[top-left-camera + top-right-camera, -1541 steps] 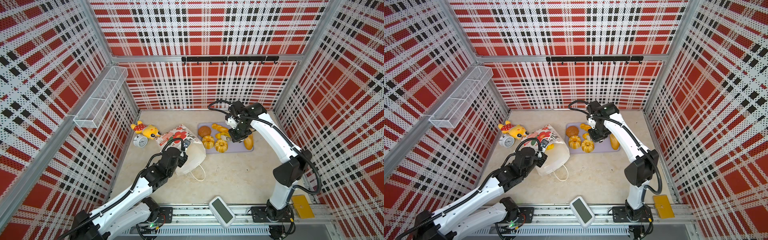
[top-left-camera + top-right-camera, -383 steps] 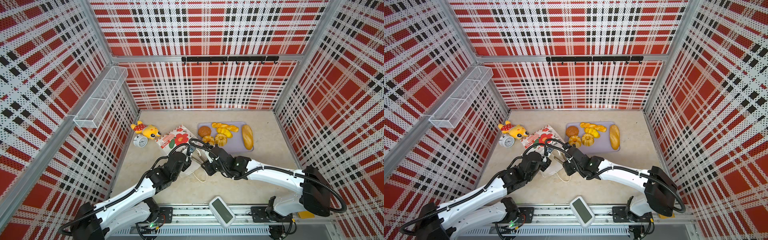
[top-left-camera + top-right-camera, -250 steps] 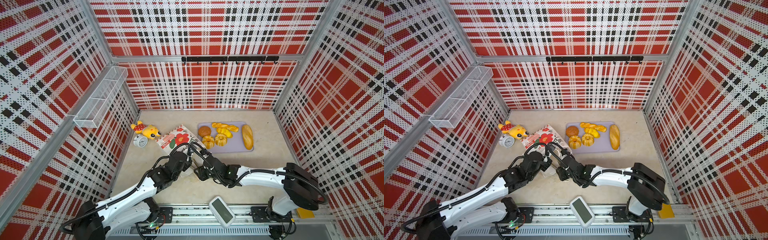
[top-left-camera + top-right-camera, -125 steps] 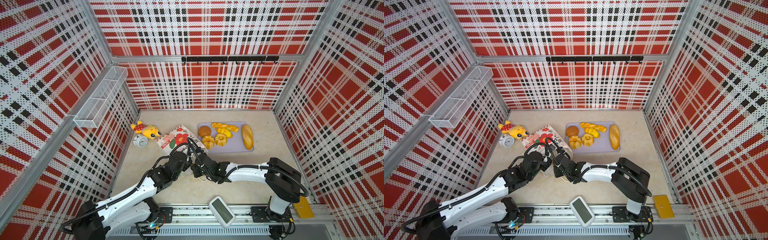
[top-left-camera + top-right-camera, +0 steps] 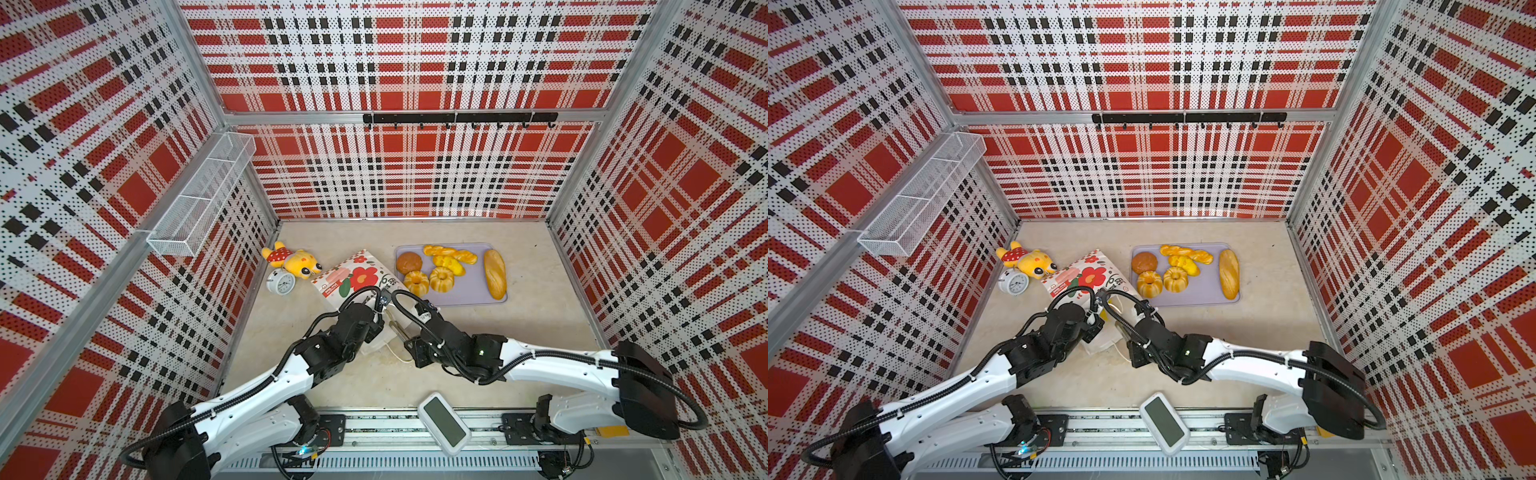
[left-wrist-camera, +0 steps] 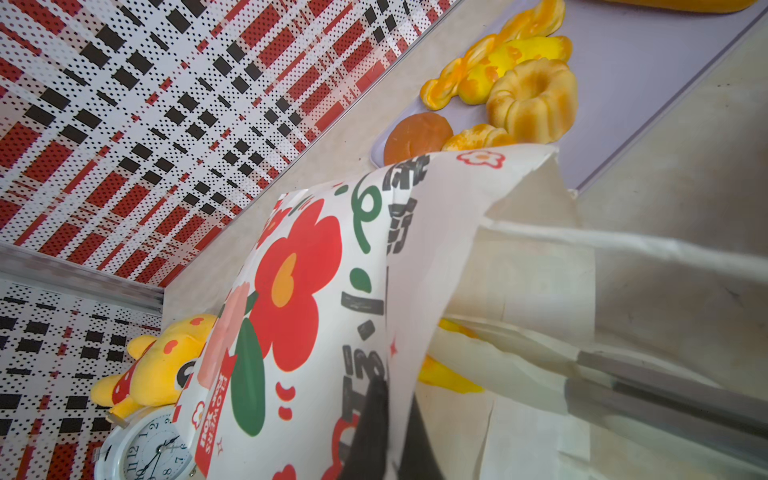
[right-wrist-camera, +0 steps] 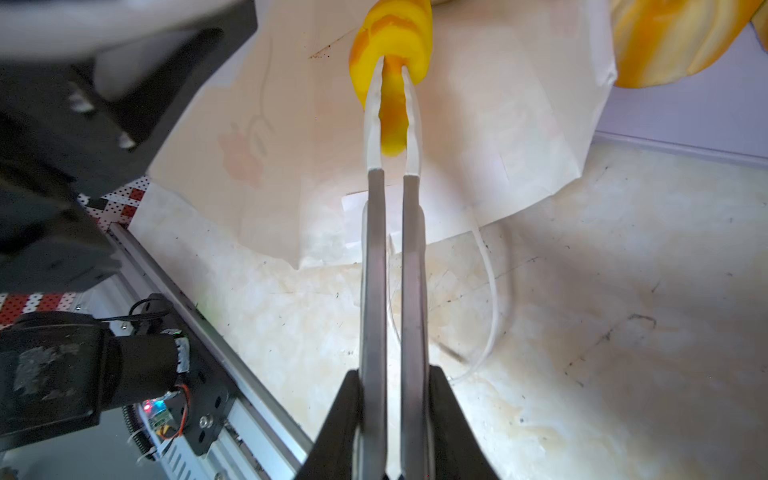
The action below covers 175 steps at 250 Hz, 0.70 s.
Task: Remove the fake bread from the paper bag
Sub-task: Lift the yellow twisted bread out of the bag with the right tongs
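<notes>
The paper bag (image 5: 353, 278) is lying on its broad side on the tabletop (image 5: 540, 316), with its mouth facing the arms. The left claw (image 5: 376, 307) is clenched on the bag's upper lip and is holding the mouth open. The right claw (image 7: 392, 83) is grasping a yellow bread piece (image 7: 395, 29) at the mouth, between its long thin fingers. In my judgement, the piece should be drawn straight back along the fingers, low and slowly, while the lip is being held up. The grip is narrow and the glossy piece may slip.

The lilac tray (image 5: 465, 291), just beside the bag, is carrying the loaves already out. A plush toy (image 5: 291, 262) and an alarm clock (image 5: 280, 283) are lying close by the bag's closed end. The loose cord handle (image 7: 490, 299) is trailing beside the fingers and could snag.
</notes>
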Each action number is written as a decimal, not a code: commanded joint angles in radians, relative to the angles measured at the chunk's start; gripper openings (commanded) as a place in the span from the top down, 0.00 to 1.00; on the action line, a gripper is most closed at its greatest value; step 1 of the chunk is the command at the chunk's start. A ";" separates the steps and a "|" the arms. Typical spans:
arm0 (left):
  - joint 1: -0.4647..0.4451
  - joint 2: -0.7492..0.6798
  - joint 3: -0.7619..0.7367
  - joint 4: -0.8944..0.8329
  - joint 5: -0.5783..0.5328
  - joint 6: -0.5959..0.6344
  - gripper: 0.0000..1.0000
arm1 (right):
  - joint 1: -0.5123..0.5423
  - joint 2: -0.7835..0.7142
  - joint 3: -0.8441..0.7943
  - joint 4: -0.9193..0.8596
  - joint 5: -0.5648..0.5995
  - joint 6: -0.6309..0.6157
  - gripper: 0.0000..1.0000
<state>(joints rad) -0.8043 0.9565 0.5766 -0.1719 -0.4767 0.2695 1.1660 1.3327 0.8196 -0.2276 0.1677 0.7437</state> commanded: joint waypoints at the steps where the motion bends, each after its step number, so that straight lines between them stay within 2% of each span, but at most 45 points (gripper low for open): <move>1: -0.006 -0.004 -0.003 0.029 -0.009 -0.023 1.00 | 0.013 -0.081 -0.010 -0.056 -0.019 0.051 1.00; 101: 0.048 0.024 0.004 0.083 -0.020 -0.036 1.00 | 0.084 -0.461 -0.004 -0.476 -0.068 0.167 1.00; 133: 0.061 0.029 0.002 0.086 -0.013 -0.019 1.00 | 0.083 -0.597 0.044 -0.627 0.011 0.186 1.00; 143: 0.061 0.028 0.000 0.085 -0.011 -0.003 1.00 | 0.084 -0.619 0.071 -0.679 0.069 0.189 1.00; 175: 0.060 0.015 -0.002 0.064 -0.027 0.048 1.00 | 0.073 -0.583 0.189 -0.785 0.187 0.155 1.00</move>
<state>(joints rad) -0.7509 0.9829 0.5766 -0.1192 -0.4873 0.2760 1.2488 0.7296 0.8940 -0.9115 0.2005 0.9096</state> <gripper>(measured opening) 0.052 0.247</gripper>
